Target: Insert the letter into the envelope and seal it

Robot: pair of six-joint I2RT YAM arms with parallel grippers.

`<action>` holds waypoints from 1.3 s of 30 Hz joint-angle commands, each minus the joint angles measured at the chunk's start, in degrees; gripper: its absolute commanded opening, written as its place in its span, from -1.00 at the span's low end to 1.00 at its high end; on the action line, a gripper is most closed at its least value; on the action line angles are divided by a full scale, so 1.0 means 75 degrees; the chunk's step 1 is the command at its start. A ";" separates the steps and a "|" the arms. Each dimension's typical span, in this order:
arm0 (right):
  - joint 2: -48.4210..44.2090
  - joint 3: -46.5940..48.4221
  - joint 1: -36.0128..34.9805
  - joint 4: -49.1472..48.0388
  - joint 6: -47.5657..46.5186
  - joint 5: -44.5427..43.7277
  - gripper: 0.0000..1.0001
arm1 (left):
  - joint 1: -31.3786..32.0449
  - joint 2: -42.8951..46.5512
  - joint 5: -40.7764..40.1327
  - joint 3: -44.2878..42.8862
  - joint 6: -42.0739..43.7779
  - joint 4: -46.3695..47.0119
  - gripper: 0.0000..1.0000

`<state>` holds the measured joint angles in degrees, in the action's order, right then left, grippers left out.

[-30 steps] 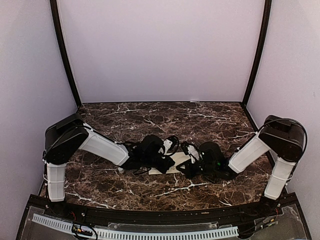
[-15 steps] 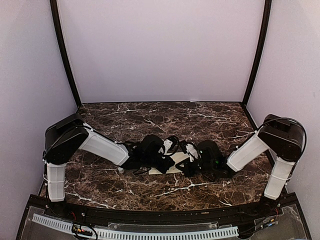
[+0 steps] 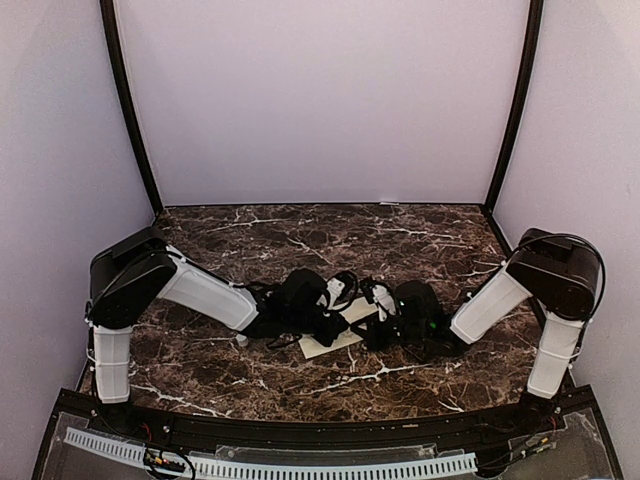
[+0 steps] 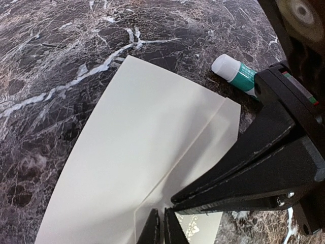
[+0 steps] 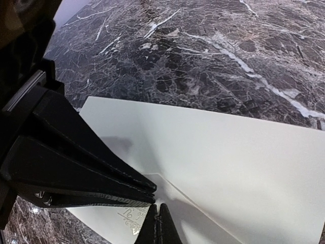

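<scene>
A: On the bench [image 3: 250, 240], dead centre, why crowd both arms together?
B: I've got the envelope [image 4: 147, 137] flat there. My left claw [image 4: 162, 226] and right claw [image 5: 158, 222] both have tips together, bearing on its flap face, to press the seal, I judge. The letter's unseen; probably inside.
A: Any writing?
B: The glue stick [image 4: 234, 73] label's unreadable; the gold emblem [image 5: 133, 219] too.

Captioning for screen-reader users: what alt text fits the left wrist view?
A cream envelope lies on a dark marble table, with the shut left gripper at the bottom edge and the shut right gripper from the right, tips close together on it. A white-capped glue stick lies near its corner.
</scene>
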<state>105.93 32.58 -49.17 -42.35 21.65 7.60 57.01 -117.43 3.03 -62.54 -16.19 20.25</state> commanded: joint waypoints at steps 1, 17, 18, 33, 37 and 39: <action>0.0370 -0.0266 0.0075 0.0997 0.0141 -0.0789 -1.00 | -0.0015 0.0214 -0.0235 0.0434 0.0042 -0.0929 -0.88; 0.0591 0.0058 0.0055 0.1480 0.0481 -0.0972 -1.00 | 0.0223 0.1080 -0.0594 0.1687 -0.0262 -0.0668 -0.88; 0.0562 0.0055 0.0042 0.1521 0.0512 -0.0977 -1.00 | 0.0290 0.1144 -0.0730 0.1687 -0.0277 -0.0677 -0.88; 0.0450 0.0184 -0.0475 0.2075 0.1458 -0.1762 -1.00 | 0.1129 0.1987 -0.1117 0.1254 -0.1161 -0.0542 -0.86; 0.0455 0.0228 -0.0646 0.2181 0.1620 -0.1899 -1.00 | 0.1209 0.1538 -0.1463 0.0860 -0.1279 -0.0618 -0.86; 0.0451 0.0252 -0.0694 0.2184 0.1679 -0.1922 -1.00 | 0.1210 0.1227 -0.1658 0.0592 -0.1346 -0.0645 -0.86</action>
<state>106.98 35.79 -53.12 -38.44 32.08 -5.23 65.98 -105.54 -5.56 -54.35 -24.51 16.34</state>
